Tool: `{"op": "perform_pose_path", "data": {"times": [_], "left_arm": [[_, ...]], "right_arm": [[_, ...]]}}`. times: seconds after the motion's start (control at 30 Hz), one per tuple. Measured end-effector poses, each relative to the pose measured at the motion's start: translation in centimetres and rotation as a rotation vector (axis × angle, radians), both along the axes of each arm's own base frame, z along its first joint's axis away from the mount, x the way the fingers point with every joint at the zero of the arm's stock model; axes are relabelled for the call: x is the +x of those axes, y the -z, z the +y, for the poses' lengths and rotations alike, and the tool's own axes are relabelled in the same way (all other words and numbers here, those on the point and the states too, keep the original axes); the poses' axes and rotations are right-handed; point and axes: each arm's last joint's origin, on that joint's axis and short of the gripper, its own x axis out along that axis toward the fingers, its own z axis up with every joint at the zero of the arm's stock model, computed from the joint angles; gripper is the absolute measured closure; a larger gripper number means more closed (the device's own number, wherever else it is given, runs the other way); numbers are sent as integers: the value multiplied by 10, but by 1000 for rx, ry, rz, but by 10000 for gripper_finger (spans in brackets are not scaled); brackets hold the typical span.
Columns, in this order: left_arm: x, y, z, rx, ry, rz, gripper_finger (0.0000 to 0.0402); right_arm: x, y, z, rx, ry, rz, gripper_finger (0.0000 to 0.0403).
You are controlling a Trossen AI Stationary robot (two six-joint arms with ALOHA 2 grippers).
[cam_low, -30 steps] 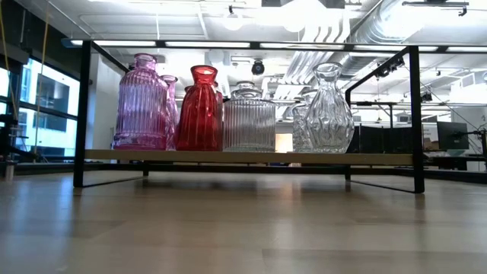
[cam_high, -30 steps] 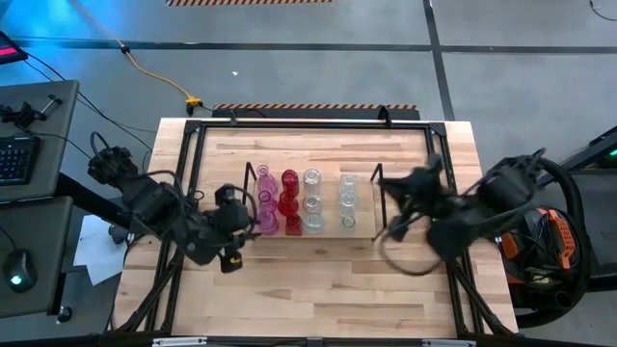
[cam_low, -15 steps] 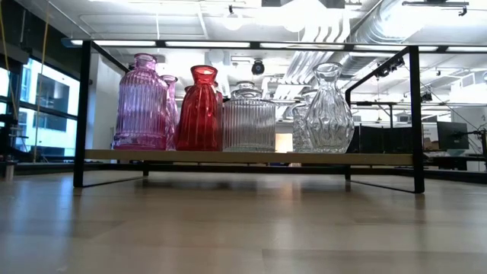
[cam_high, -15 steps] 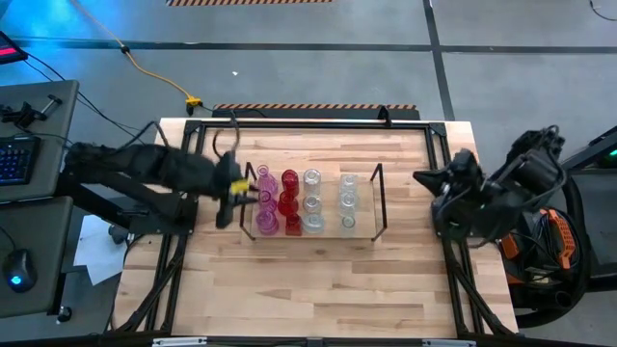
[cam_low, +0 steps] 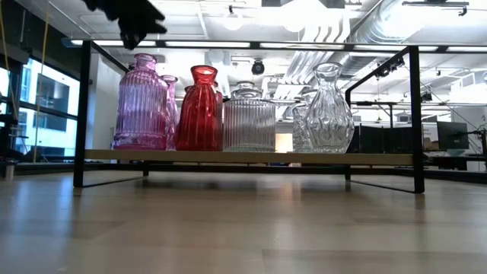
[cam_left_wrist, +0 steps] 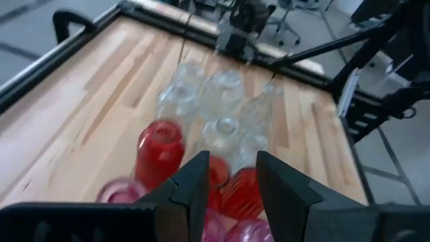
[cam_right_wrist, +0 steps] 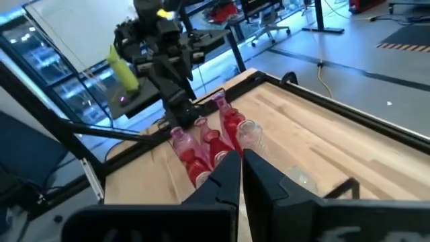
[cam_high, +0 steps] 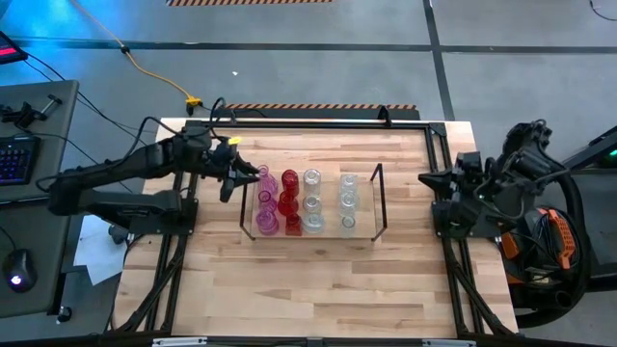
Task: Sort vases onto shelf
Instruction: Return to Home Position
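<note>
Several small vases stand in rows on the shelf (cam_high: 313,231) at mid-table: pink (cam_high: 265,198), red (cam_high: 288,196) and clear (cam_high: 312,202) ones. The low view shows them upright on the light board (cam_low: 251,157). My left gripper (cam_high: 234,176) hovers open beside the shelf's far left corner, above the pink vases, with nothing between its fingers (cam_left_wrist: 230,178); the low view shows it at the top left (cam_low: 133,19). My right gripper (cam_high: 424,180) is shut and empty (cam_right_wrist: 240,165), off the shelf's right end near the table's right edge.
A black metal frame (cam_high: 308,123) runs round the wooden tabletop (cam_high: 318,289). Bare wood lies between the shelf and the near edge. A desk with a keyboard (cam_high: 17,159) and a mouse (cam_high: 16,270) stands off the left side.
My left gripper has swung from the shelf's near left end toward the far edge and has come into the low view's top. My right gripper has drawn back from the shelf's right end toward the table's right edge. The vases have stayed put.
</note>
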Motion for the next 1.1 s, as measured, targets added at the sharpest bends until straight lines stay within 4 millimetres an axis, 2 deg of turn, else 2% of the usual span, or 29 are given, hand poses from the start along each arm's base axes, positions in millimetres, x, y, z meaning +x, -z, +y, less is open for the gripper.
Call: {"op": "perform_pose_path", "data": {"times": [0.2,0.33,0.73,1.0,1.1], "left_arm": [[-4,15,3,-31,-39,11,287],[-6,13,1,-38,-36,-13,287],[-16,-8,-3,30,-37,-195,287],[-22,-25,-5,117,-287,-343,287],[-26,-28,-6,163,-293,-366,287]], "right_arm": [[-8,28,-9,-9,11,-11,403],[-11,37,-10,-27,-41,-14,403],[-7,14,-2,-246,-168,-98,403],[-7,12,-3,-196,-160,-119,403],[-7,13,-3,-193,-159,-118,403]]}}
